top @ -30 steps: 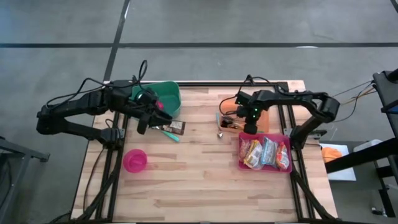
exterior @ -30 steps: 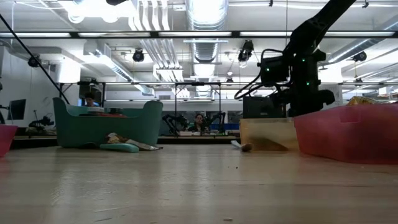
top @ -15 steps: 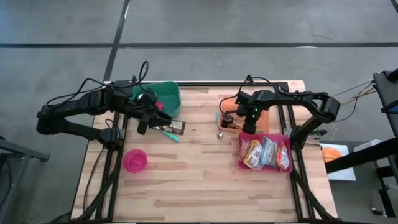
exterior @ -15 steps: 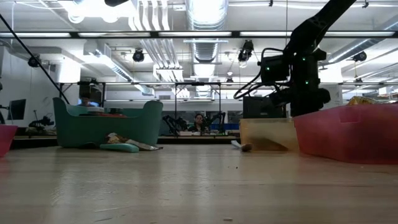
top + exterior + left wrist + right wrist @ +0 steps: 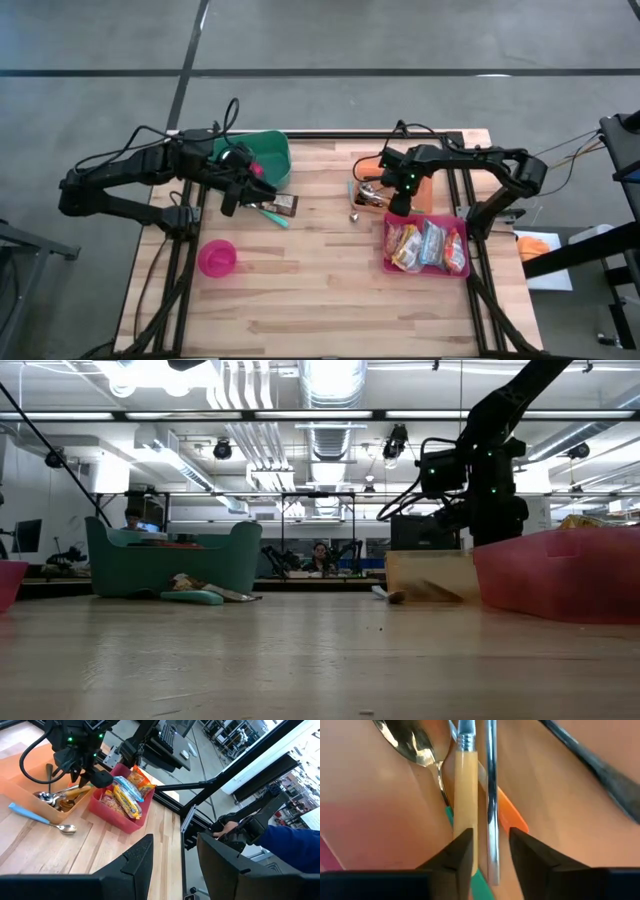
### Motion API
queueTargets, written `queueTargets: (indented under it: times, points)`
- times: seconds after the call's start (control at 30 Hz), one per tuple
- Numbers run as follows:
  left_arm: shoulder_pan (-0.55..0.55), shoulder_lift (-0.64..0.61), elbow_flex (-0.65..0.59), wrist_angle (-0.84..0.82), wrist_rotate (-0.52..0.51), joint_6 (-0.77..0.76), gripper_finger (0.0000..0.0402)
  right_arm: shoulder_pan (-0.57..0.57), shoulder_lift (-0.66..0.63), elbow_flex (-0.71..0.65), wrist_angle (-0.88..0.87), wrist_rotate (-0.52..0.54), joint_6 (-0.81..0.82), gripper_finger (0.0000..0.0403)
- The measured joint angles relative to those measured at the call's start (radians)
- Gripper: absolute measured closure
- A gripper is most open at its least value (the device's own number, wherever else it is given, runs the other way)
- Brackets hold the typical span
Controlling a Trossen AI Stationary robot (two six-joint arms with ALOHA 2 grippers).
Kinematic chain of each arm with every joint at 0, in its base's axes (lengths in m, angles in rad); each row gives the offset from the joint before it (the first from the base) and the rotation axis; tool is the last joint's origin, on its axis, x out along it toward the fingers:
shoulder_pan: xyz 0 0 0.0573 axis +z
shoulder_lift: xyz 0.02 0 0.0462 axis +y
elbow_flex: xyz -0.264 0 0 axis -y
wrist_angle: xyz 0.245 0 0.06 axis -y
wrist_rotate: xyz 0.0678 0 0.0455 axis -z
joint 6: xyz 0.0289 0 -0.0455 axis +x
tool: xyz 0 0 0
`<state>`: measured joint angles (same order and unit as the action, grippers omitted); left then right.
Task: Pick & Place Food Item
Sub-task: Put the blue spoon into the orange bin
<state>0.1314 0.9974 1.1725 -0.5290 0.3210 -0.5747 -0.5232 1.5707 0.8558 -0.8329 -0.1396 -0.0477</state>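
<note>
**A:** What are the right gripper's (image 5: 491, 837) fingers (image 5: 461, 851) doing?

**B:** They stand a little apart. A slim bare-metal utensil handle (image 5: 491, 795) runs down into the gap, and the gap looks wider than the handle, so nothing is clamped. A tan plastic-handled utensil (image 5: 465, 795) lies just beside it, against one finger.

**A:** And around that?

**B:** A shiny metal spoon bowl (image 5: 410, 740) lies close by, all of it inside the shallow orange cutlery tray (image 5: 425, 190). From above, the right gripper (image 5: 397, 200) hangs over that tray at the far right of the pale wooden slat table (image 5: 320, 290).

**A:** Where is the food?

**B:** Colourful snack packets (image 5: 425, 245) fill the pink rectangular plastic bin (image 5: 455, 273), which sits just in front of the orange tray. One dark brown wrapped bar (image 5: 286, 203) lies on the table by the teal-green plastic tub (image 5: 275, 150).

**A:** The left side?

**B:** The left gripper's (image 5: 175, 845) fingers (image 5: 140, 857) are parted with nothing between them. It waits beside the green tub, near the brown bar and a teal-handled utensil (image 5: 272, 214).

**A:** Anything else?

**B:** A round magenta bowl (image 5: 217, 257) sits near the table's left edge, well apart from the bins.
</note>
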Motion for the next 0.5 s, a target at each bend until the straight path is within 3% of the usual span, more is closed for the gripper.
queueTargets:
  times: [0.23, 0.5]
  points:
    - [0.0, 0.0, 0.0, 0.0, 0.0, 0.0, 0.0248, 0.002, -0.016, 0.0, -0.021, 0.0, 0.031, 0.0213]
    - [0.0, 0.0, 0.0, -0.008, 0.0, 0.0, 0.0248, 0.002, -0.073, 0.0, -0.024, 0.007, 0.07, 0.0204]
